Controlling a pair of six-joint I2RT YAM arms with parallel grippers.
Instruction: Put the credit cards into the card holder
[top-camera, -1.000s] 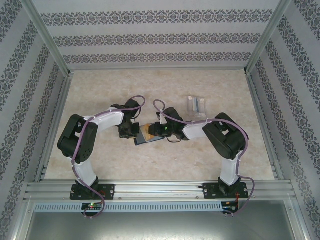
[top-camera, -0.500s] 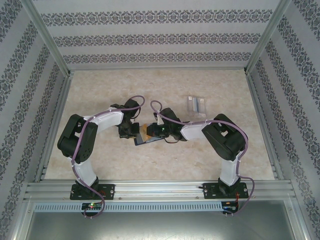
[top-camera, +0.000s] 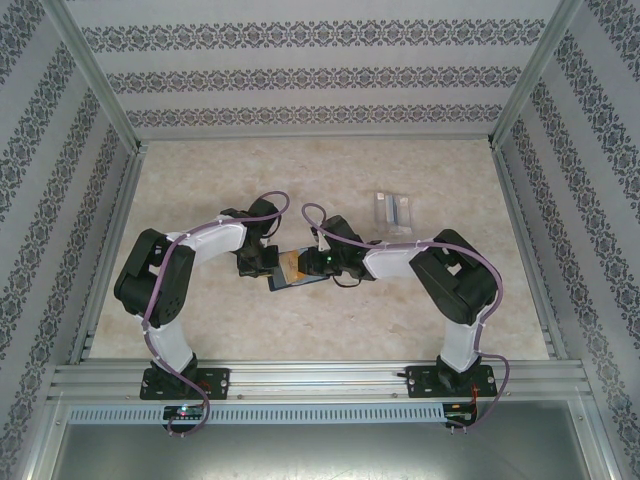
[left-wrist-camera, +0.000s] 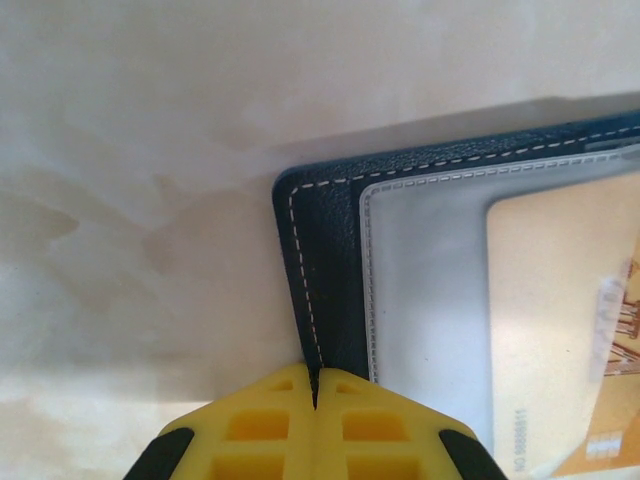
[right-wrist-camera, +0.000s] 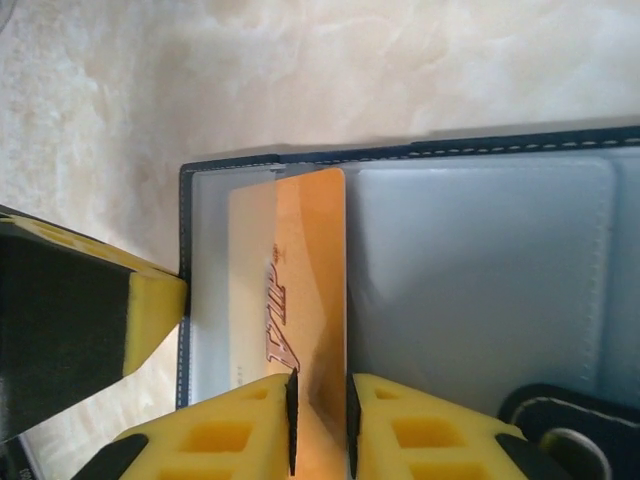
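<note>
SCENE: table (top-camera: 300, 170), card holder (right-wrist-camera: 480, 270) lying open on it between the arms | LEFT: left gripper (left-wrist-camera: 315, 385) fingers together, pinching the holder's outer edge | RIGHT: right gripper (right-wrist-camera: 318, 420) slightly open at orange-yellow card (right-wrist-camera: 300, 290), partway into the end pocket | STEP: inserting card | NEXT: likely push straight and deeper, then release

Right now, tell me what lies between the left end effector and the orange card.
Left wrist view: the card holder's navy stitched edge, which the left end effector pinches, then pale grey pocket.
</note>
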